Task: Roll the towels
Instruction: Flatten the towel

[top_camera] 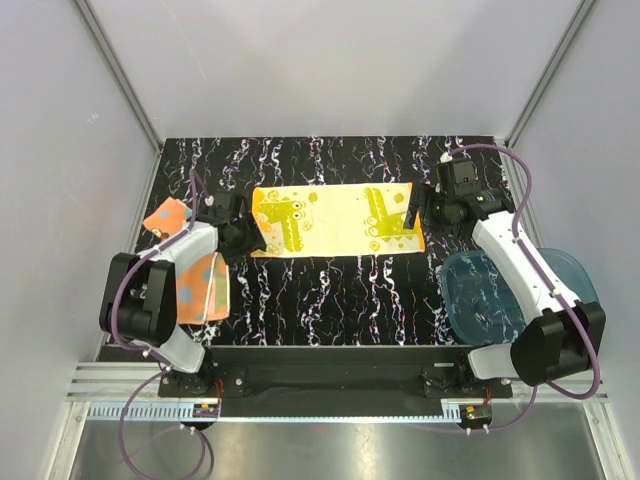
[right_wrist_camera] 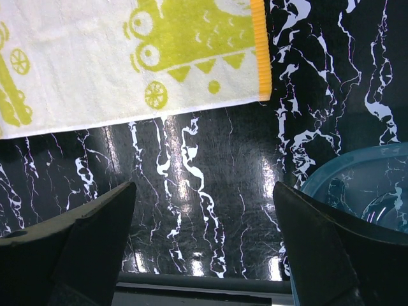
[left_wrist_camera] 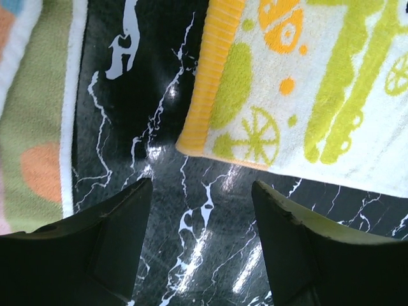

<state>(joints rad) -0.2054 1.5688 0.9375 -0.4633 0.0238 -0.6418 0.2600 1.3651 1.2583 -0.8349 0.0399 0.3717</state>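
Black marbled table [top_camera: 330, 290], yellow towel [top_camera: 335, 220] spread flat, both arms' fingers [left_wrist_camera: 121, 236] [right_wrist_camera: 95, 236] spread, empty.

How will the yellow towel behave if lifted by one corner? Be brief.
Likely floppy: the yellow towel lies flat and thin on the table, so it should drape. Probably light. Its terry-looking surface suggests it won't slip easily.

Yellow towel [top_camera: 335, 220] with lime crocodile print, orange polka-dot towel [top_camera: 200, 288], black white-veined table [top_camera: 350, 290].
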